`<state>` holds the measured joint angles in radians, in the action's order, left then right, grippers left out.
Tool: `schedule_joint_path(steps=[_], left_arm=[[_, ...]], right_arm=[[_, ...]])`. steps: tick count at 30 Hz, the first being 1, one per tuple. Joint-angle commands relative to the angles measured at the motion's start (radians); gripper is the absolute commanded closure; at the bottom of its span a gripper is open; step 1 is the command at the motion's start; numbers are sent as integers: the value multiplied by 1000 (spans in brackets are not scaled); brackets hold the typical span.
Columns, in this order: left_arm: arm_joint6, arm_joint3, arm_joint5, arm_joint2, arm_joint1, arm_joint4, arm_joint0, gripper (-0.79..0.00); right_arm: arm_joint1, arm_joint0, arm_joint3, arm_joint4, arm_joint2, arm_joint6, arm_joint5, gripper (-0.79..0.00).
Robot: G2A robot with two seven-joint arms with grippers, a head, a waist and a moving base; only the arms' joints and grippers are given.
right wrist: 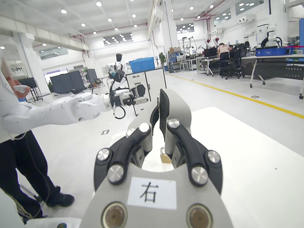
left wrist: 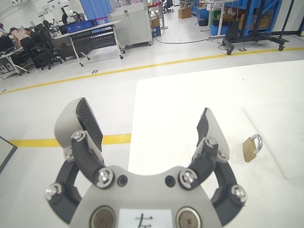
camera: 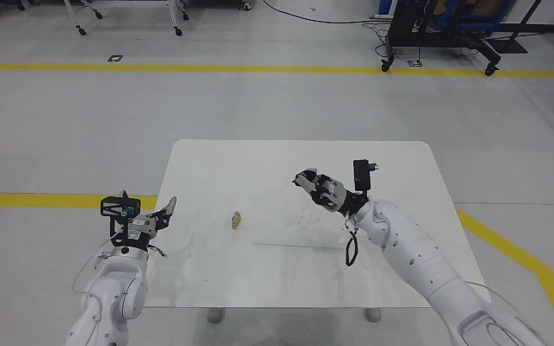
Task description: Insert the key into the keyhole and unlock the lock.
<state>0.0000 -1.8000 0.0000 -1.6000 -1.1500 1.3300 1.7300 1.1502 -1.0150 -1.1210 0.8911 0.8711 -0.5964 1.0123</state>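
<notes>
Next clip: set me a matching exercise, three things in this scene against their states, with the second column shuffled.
Things:
1. left gripper
2. right gripper
3. lock

States:
a. fingers shut
b. lying on the table
c. fingers open

Pairs: 1-c, 2-a, 3-b.
</notes>
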Motion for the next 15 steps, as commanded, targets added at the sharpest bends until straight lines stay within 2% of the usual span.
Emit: schedule_joint_path(steps=[1, 9, 12, 15], left_arm=[[0, 0, 0, 0, 0, 0, 0, -785], [8, 5, 2, -5, -1, -18, -4, -785], [-8, 11, -54, -12, -5, -151, -29, -785], [-73, -29, -136, 17, -10, -302, -73, -785]], right_arm=[[-5, -1, -6, -15, -5, -11, 0, 0], [-5, -1, -6, -15, -5, -11, 0, 0], [-5, -1, -6, -15, -5, -11, 0, 0], [-5, -1, -6, -15, -5, -11, 0, 0]])
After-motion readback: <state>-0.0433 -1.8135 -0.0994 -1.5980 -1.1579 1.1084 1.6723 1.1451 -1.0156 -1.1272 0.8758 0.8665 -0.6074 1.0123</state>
